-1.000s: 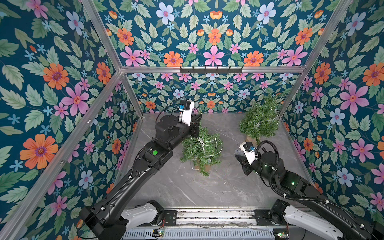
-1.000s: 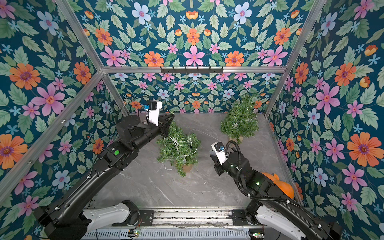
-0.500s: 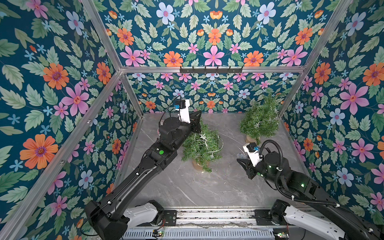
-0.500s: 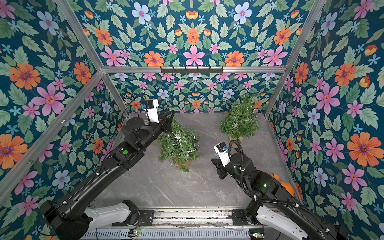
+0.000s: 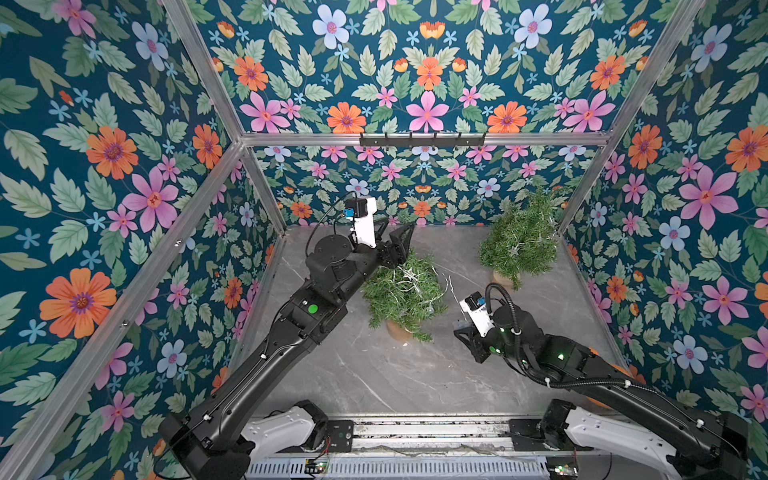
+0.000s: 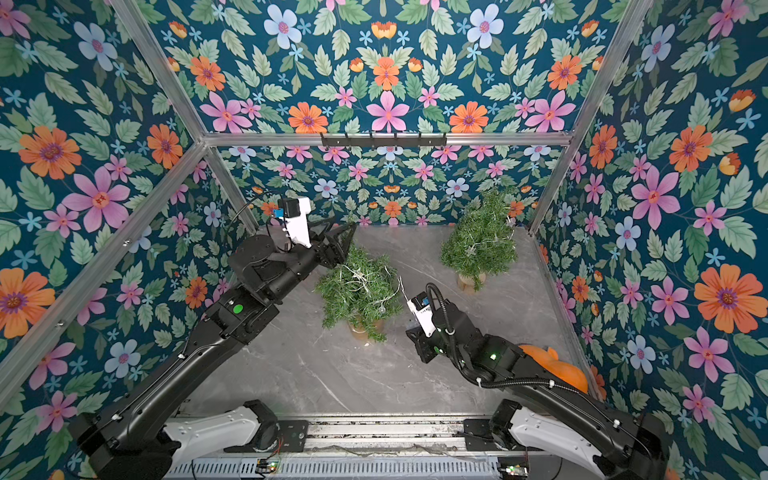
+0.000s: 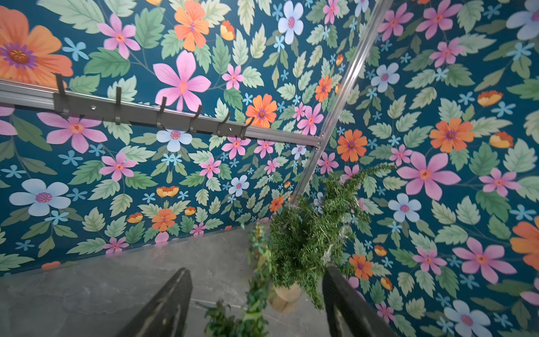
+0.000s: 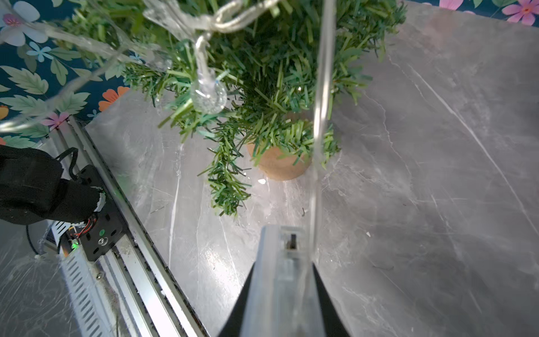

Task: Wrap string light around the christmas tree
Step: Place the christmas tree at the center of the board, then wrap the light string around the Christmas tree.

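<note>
1. Both top views: illumination is bright, even and diffuse. The floral walls read saturated, and detail stays sharp into the corners.
2. Shadows: faint and soft-edged on the tabletop, lying close under the arms. The right wrist view shows a broader grey shading on one side of the tabletop.
3. Glare: the right wrist view shows a pale sheen on the tabletop, and the frame posts carry bright streaks.
4. Distortion: in both top views the frame posts splay outward toward the edges. In the left wrist view the wall pattern stretches toward the edges.
5. Left wrist view: the wall is sharp, but the christmas tree tip nearest the lens is smeared.
6. Right wrist view: the string light and the right gripper, both close to the lens, are out of focus. The foliage behind them is sharper.
</note>
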Available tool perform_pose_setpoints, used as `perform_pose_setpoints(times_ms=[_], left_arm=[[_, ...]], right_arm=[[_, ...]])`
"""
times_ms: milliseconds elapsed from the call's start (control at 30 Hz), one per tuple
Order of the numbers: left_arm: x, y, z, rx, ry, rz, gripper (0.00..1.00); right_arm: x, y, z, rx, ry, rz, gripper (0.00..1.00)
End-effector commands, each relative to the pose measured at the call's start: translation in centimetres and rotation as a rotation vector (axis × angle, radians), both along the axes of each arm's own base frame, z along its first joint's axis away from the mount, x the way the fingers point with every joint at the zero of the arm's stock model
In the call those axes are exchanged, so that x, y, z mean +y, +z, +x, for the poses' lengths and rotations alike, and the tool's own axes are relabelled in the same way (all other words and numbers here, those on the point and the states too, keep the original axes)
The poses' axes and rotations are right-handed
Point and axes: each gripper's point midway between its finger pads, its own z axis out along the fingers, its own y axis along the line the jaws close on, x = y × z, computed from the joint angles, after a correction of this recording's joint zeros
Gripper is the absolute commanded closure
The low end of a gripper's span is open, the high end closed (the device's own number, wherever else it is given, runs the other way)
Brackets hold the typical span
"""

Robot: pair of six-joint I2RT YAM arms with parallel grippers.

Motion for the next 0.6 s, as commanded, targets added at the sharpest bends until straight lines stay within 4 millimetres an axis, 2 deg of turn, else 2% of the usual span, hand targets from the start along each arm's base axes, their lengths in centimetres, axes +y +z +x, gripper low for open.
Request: perform_pose_setpoints(times_ms=[0, 200, 300, 567], left_arm=[[0.2, -0.7, -0.4, -0.007, -0.006, 0.078, 0.24], [0.1, -1.6, -0.3, 0.004, -0.001, 0.113, 0.36], [0.2, -2.0, -0.2, 0.009, 0.006, 0.121, 0.49], [-0.8, -3.5, -0.2, 0.029, -0.044, 0.158, 0.87]], right_arm=[[-1.0, 1.6, 2.6, -0.088, -0.141, 0.003, 1.00], [-3.5, 7.0, 6.6, -0.261, -0.294, 0.043, 1.00], [-3.7, 9.1, 8.7, -0.312, -0.306, 0.065, 1.00], [0.3, 13.8, 13.6, -0.503, -0.183, -0.026, 1.00]])
